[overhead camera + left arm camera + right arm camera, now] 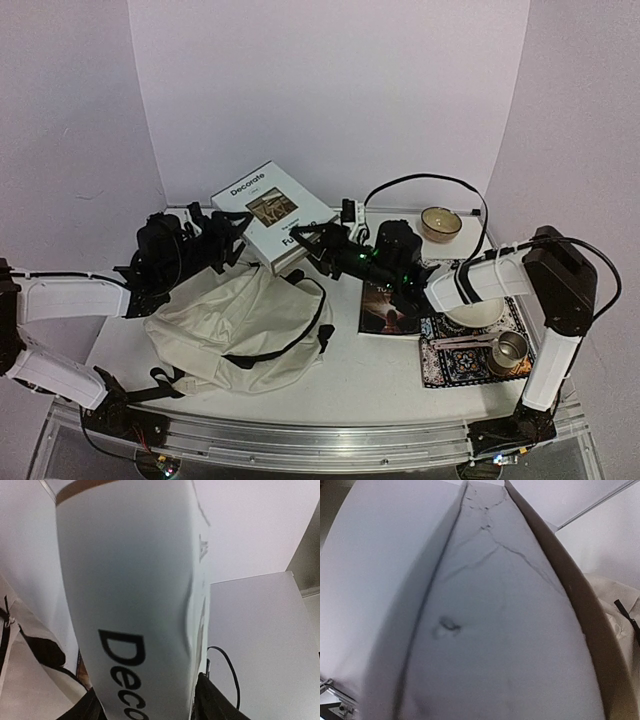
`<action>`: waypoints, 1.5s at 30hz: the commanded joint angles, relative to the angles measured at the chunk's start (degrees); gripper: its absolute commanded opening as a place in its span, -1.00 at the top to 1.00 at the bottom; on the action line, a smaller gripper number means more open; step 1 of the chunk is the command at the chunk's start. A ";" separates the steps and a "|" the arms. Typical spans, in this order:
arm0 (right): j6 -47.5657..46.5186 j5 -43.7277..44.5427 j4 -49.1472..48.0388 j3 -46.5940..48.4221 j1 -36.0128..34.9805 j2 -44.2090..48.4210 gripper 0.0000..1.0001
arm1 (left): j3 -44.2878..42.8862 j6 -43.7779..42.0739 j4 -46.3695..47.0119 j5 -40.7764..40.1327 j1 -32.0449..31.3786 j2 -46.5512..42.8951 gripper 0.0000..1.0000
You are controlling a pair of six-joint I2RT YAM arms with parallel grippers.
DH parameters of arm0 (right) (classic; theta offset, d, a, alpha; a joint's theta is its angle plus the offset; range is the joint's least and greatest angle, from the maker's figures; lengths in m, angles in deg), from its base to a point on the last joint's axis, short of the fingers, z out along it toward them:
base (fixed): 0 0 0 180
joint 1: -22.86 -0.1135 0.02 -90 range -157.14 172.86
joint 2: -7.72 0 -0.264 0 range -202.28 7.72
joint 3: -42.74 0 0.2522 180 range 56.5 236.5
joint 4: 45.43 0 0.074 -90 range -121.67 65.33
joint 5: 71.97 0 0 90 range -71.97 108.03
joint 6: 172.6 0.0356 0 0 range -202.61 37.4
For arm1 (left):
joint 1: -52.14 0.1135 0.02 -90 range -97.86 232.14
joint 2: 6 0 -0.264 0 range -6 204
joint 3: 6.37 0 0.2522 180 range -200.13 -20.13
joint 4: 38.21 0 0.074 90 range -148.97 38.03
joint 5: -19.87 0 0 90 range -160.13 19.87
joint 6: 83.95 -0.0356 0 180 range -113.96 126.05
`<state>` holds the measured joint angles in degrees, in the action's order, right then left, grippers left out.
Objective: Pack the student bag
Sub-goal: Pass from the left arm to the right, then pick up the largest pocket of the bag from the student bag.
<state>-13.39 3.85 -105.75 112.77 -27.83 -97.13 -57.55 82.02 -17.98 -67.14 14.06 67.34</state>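
Top external shows my left gripper (224, 238) and right gripper (314, 242) at either end of the white book (266, 202); whether they pinch it I cannot tell. The student bag (235, 330) lies just nearer, left. Next, I judge, the book must go into its mouth.

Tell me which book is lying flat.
The dark-covered book beside the patterned mat; the white Decorate book is tilted up behind the student bag.

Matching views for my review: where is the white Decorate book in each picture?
Top external: white Decorate book at centre back.
Left wrist: fills the middle, lettering close up.
Right wrist: probably the blurred pale surface filling the frame.
Shared landmark: student bag, lower left in left wrist, right edge in right wrist.
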 commanded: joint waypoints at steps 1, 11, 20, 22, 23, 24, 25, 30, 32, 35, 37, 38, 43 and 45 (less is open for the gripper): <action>-1.00 -0.65 -22.19 -0.32 0.33 0.85 0.28 | 2.73 -4.87 2.34 -0.21 -1.04 -3.74 -0.27; -0.26 -0.38 -18.89 -5.66 4.62 5.08 0.30 | 6.52 -15.23 -4.43 3.01 -1.04 -8.51 -0.71; 1.67 -0.23 -15.58 -11.00 10.44 9.50 0.33 | -4.14 -34.54 -31.44 1.39 -7.02 -6.07 -0.78; 2.33 -0.50 -15.37 -12.02 11.51 10.29 0.34 | -7.35 -37.90 -37.51 -3.38 -10.76 -5.01 -0.78; 2.55 -0.52 -15.17 -12.56 12.07 10.72 0.34 | -8.48 -38.97 -39.05 -5.42 -12.48 -4.64 -0.78; 2.69 -0.56 -14.83 -13.04 12.55 11.16 0.34 | -9.58 -39.84 -40.56 -7.04 -13.97 -4.04 -0.79; 2.76 -0.64 -14.49 -13.46 12.96 11.59 0.34 | -10.69 -40.67 -42.22 -8.21 -15.25 -3.37 -0.79; 2.71 -0.66 -12.56 -15.65 14.42 13.82 0.34 | -16.36 -44.17 -48.88 -15.48 -22.35 1.33 -0.81; 2.62 -0.56 -11.68 -16.37 14.95 14.78 0.34 | -18.59 -45.43 -50.96 -18.02 -24.89 3.44 -0.82; 2.40 -0.28 -10.16 -17.47 15.58 16.40 0.34 | -22.97 -46.83 -55.18 -23.06 -28.95 7.56 -0.82; 2.01 -0.19 -9.23 -18.08 15.88 17.43 0.34 | -26.31 -47.25 -58.43 -27.59 -32.01 10.25 -0.83; 1.90 -0.16 -8.77 -18.34 16.00 17.78 0.34 | -27.83 -47.35 -60.03 -29.34 -33.09 11.77 -0.84; 1.84 -0.05 -7.38 -19.51 16.33 19.12 0.34 | -34.05 -47.47 -66.56 -36.74 -37.28 19.36 -0.85; 1.92 0.06 -6.97 -19.96 16.42 19.64 0.34 | -36.10 -47.12 -68.98 -39.81 -38.17 22.11 -0.85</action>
<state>-10.78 3.75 -103.78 93.35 -11.83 -80.80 -88.51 35.84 -79.22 -97.16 -22.55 85.48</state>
